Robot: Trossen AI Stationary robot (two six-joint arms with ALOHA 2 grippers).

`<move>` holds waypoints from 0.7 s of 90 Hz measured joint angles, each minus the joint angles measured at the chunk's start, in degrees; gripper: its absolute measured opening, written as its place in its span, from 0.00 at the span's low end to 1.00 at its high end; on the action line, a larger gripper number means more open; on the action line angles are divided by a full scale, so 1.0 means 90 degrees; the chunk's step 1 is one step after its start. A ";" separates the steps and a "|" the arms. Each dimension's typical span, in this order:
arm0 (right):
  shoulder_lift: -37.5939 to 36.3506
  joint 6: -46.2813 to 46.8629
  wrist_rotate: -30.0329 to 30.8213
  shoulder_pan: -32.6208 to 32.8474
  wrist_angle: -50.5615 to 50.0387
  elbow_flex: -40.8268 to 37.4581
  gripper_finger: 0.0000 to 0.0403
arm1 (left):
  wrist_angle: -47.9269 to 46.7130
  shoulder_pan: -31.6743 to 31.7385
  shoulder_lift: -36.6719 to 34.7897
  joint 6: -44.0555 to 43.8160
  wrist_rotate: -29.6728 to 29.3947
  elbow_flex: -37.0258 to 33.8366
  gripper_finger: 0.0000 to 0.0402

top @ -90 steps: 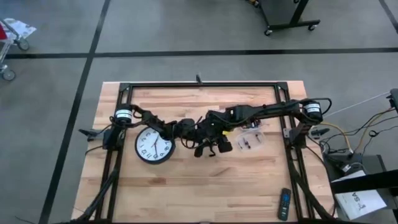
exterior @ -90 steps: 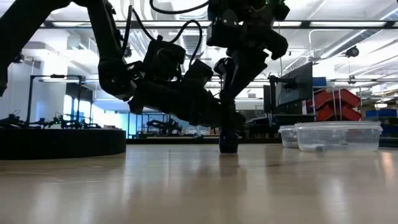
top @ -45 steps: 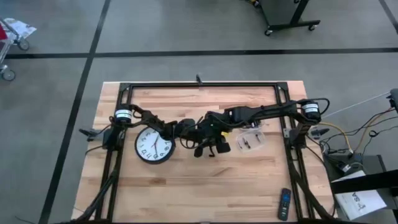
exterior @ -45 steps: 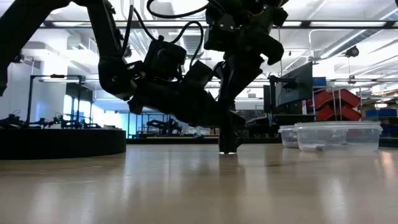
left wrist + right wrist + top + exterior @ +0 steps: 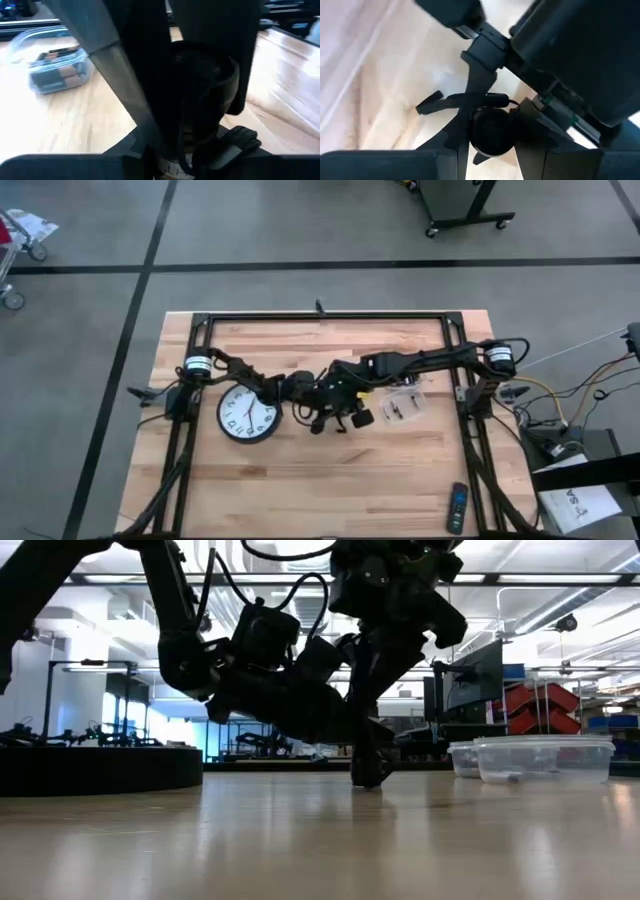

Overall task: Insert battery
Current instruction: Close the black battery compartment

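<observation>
Both arms meet at the table's middle over a small black cylinder [image 5: 490, 131], which also shows in the low view [image 5: 368, 772], leaning with its lower end at the table. My right gripper [image 5: 490, 147] comes down from above [image 5: 372, 745] and is shut on it. My left gripper [image 5: 308, 393] reaches in low from the table's left, right beside the cylinder [image 5: 205, 85]; the right arm covers its front. A thin black strap [image 5: 435, 104] lies on the wood by the cylinder. No battery shows outside the clear container [image 5: 57, 67]. My right gripper pinches the black cylinder's round side [image 5: 476, 136] between its two fingers, coming from above and pointing down. The cylinder leans below the fingers, its lower end [image 5: 366, 781] at the table top.
A round wall clock [image 5: 247, 416] lies face up at the left, beside the left arm. The clear lidded container [image 5: 403, 407] with batteries sits right of the grippers. A remote [image 5: 456, 508] lies at the near right corner. The near half of the table is bare wood.
My right gripper has tipped a little above the cylinder. The cylinder stood upright on the table and now leans, with its lower end in about the same spot.
</observation>
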 joint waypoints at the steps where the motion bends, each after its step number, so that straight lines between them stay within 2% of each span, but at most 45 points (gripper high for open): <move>1: 0.0003 -0.0013 -0.0030 0.0001 0.0005 0.0000 0.25 | -0.0007 0.0001 -0.0001 0.0014 0.0057 0.0000 0.23; 17: -0.0026 -0.0206 -0.0132 0.0098 0.0011 0.0000 0.25 | -0.0013 -0.0001 -0.0002 0.0118 0.0478 -0.0029 0.23; 44: -0.0075 -0.0219 -0.0118 0.0147 0.0067 -0.0126 0.25 | 0.0107 -0.0005 0.0008 0.0175 0.0461 -0.0041 0.23; 63: -0.0068 0.0338 -0.0083 0.0147 0.0067 -0.0134 0.24 | 0.0152 -0.0008 0.0010 0.0167 0.0348 -0.0047 0.25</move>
